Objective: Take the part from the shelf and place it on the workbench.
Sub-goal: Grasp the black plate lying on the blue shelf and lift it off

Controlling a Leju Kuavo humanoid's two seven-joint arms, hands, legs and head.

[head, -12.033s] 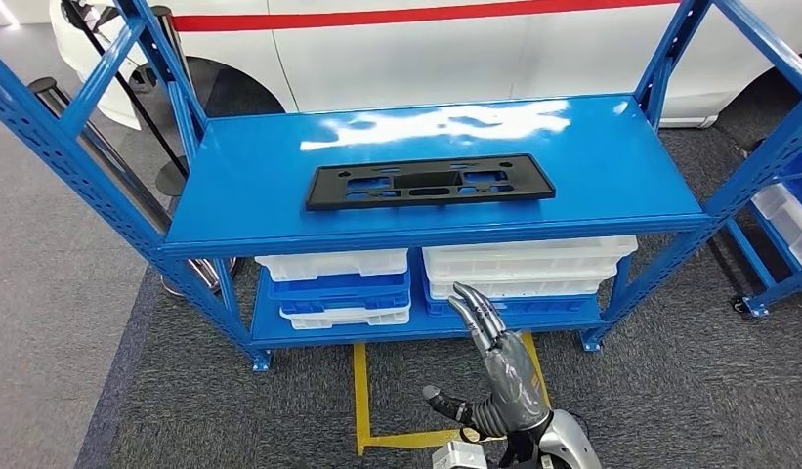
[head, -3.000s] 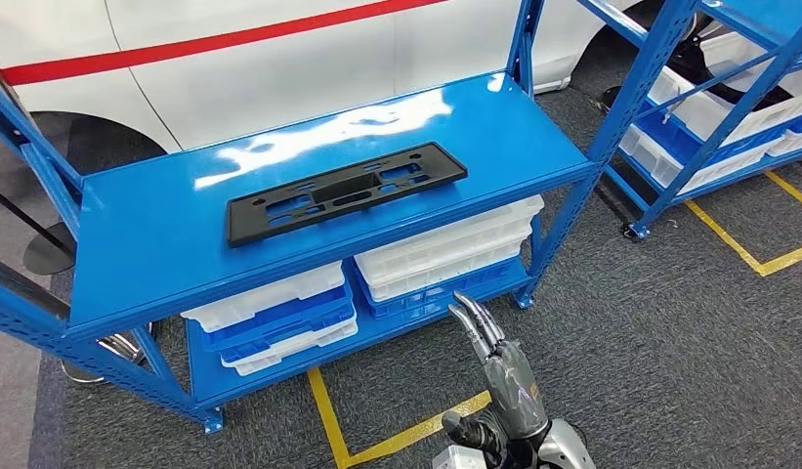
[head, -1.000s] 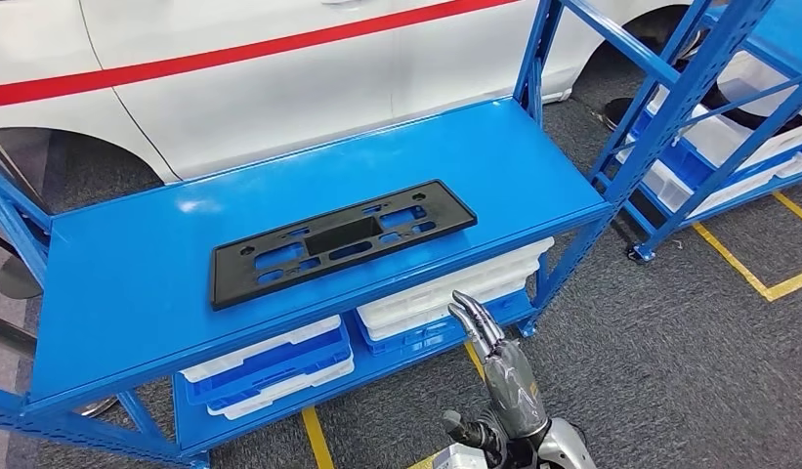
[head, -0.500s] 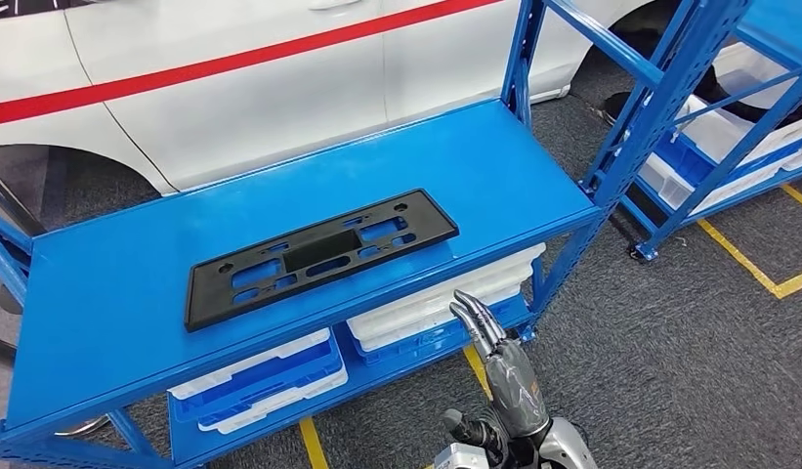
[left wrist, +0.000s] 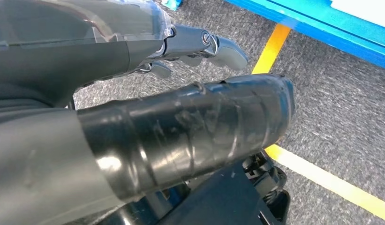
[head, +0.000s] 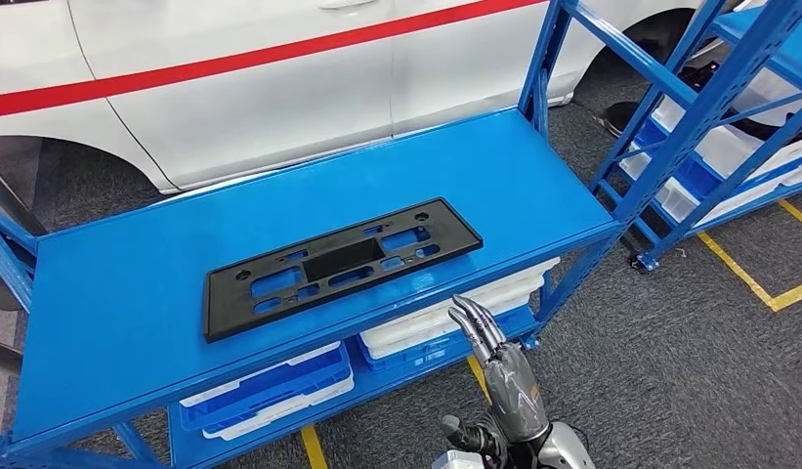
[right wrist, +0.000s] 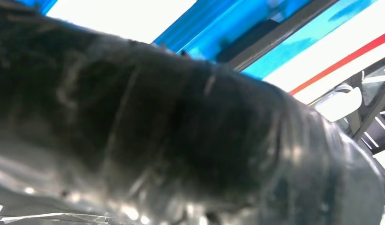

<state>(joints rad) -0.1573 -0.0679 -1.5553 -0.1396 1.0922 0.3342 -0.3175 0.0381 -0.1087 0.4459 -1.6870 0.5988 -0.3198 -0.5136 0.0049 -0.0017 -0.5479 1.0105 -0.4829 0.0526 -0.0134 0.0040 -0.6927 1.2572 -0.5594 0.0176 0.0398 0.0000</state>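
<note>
Item: black plate holder (head: 340,266), frame centre, on blue shelf (head: 123,293). Our right hand (head: 504,376) empty, fingers straight; left hand (left wrist: 134,93) also holds nothing. Step: approach; next, reach.

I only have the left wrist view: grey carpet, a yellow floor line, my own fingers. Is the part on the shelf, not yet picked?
Observer: Yes. The flat black plastic plate with cut-outs lies untouched on the top board of the blue metal shelf.
Operator: Where is the right hand?
Observer: The right hand is raised in front of the shelf, lower than the board's front edge, fingers straight, holding nothing.
Operator: Anything under that board?
Observer: White and blue plastic bins are stacked on the lower level.
</note>
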